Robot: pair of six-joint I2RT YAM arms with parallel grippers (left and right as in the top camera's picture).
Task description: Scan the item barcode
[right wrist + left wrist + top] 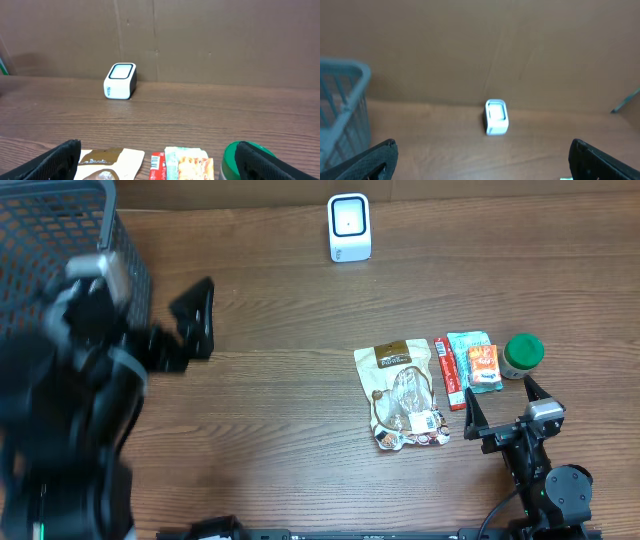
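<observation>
five items show whole only from overhead: a snack pouch (403,395), a red stick packet (449,372), a teal packet (468,343), an orange packet (485,367) and a green-lidded tub (523,352). they lie close together on the right of the wooden table (280,410), and none is held. the right wrist view cuts them off at its lower edge and the left wrist view misses them. all three views catch the white barcode scanner (349,227), which stands at the far edge, well apart from the items. the plastic basket (60,240) at the far left appears overhead and in the left wrist view only.

the right gripper (503,405) sits low just behind the tub and packets and points toward the scanner, its fingers spread wide and empty. the left arm is blurred overhead. the left gripper (195,320) is beside the basket, raised and facing the scanner, jaws wide apart with nothing between them.
</observation>
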